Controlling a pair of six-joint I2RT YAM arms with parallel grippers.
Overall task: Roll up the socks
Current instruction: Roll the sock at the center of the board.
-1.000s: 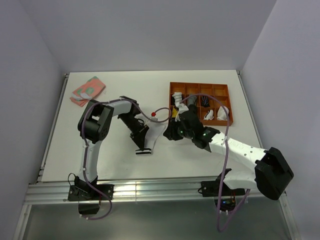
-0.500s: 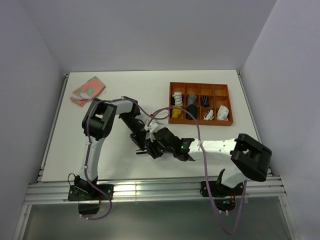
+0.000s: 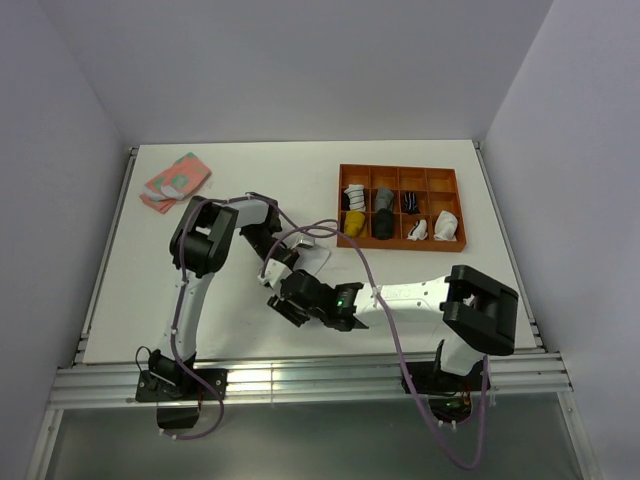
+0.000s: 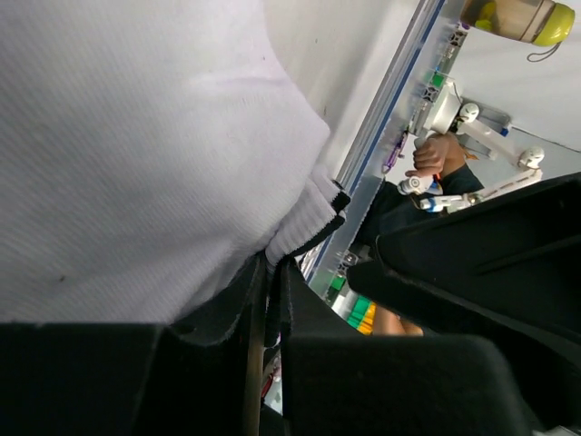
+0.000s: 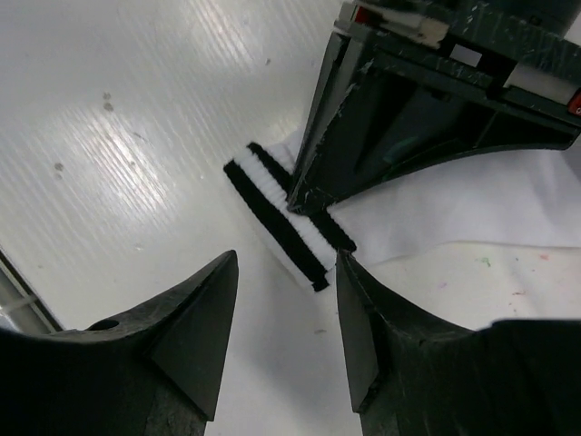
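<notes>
A white sock with black cuff bands (image 3: 312, 258) lies on the table's middle. My left gripper (image 3: 275, 272) is shut on its cuff; in the left wrist view the ribbed cuff edge (image 4: 304, 218) is pinched between the jaws and white fabric fills the left part of the frame. My right gripper (image 3: 284, 302) hovers just in front of that cuff, open and holding nothing. In the right wrist view the banded cuff (image 5: 277, 222) lies just beyond my open right gripper (image 5: 286, 263), under the left gripper's fingers (image 5: 399, 127). A folded pink cloth with teal patches (image 3: 176, 180) lies far left at the back.
An orange compartment tray (image 3: 343, 226) stands at the back right with several rolled socks in its cells. The right arm's cable loops over the table between the tray and the grippers. The table's metal rail runs along the near edge.
The right arm has swung from the tray leftwards and nearer, down to the sock's cuff beside the left gripper, and its jaws have widened. The left gripper keeps its grip.
</notes>
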